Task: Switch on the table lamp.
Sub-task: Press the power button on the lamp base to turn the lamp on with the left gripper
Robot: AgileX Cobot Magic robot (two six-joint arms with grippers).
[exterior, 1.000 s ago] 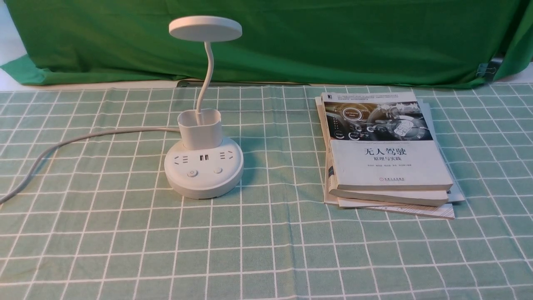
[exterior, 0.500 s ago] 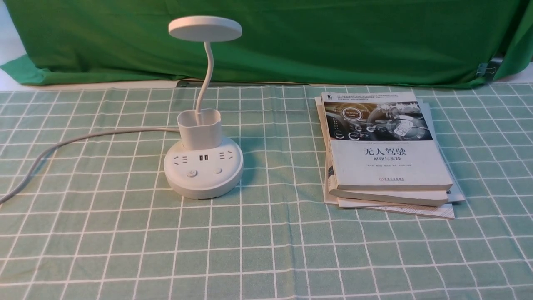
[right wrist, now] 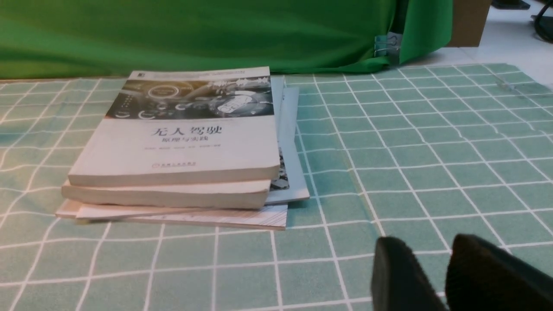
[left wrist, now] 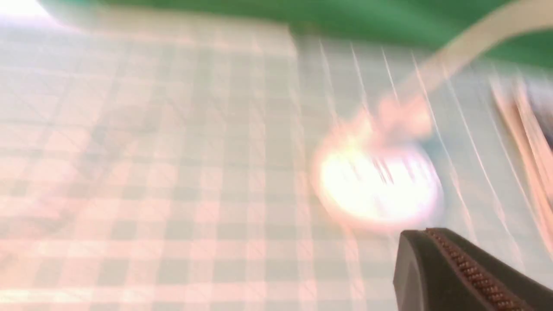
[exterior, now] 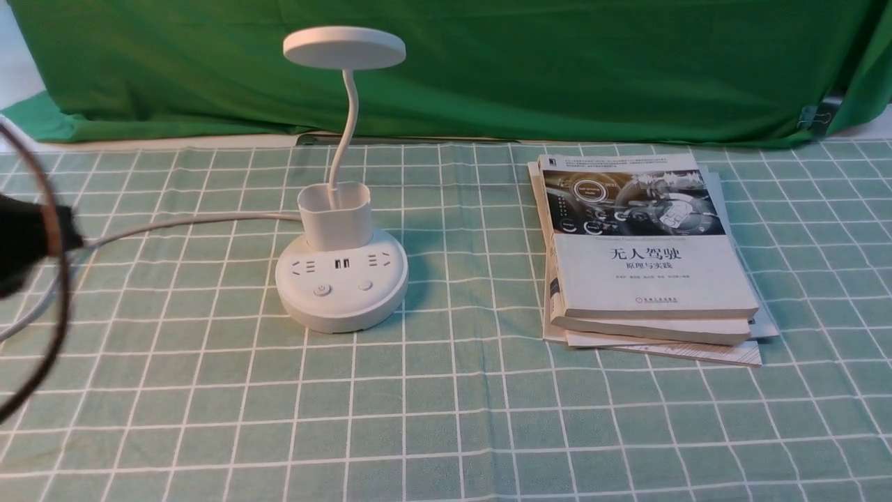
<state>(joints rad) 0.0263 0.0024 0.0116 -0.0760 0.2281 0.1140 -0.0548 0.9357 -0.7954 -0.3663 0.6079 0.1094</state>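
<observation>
The white table lamp (exterior: pixel 341 296) stands left of centre on the checked cloth, its flat disc head (exterior: pixel 344 47) high on a thin gooseneck and unlit. Two round buttons (exterior: pixel 322 289) sit on the front of its base, below the sockets. A grey cord (exterior: pixel 174 223) runs off to the left. My left arm (exterior: pixel 24 233) shows as a dark blur at the left edge, well short of the lamp. In the smeared left wrist view the left gripper (left wrist: pixel 425 233) looks shut and empty, with the lamp base (left wrist: pixel 380 185) beyond it. The right gripper (right wrist: pixel 427 244) hangs slightly open over bare cloth.
A stack of books (exterior: pixel 644 258) lies right of the lamp, also seen as the stack of books (right wrist: pixel 181 142) ahead of the right gripper. A green backdrop (exterior: pixel 488 63) drapes along the table's far edge. A dark cable loop (exterior: pixel 59 314) curves by the left arm.
My left arm has come into the front view at the left edge, moving fast enough to blur. The lamp, cord and books have not moved.
</observation>
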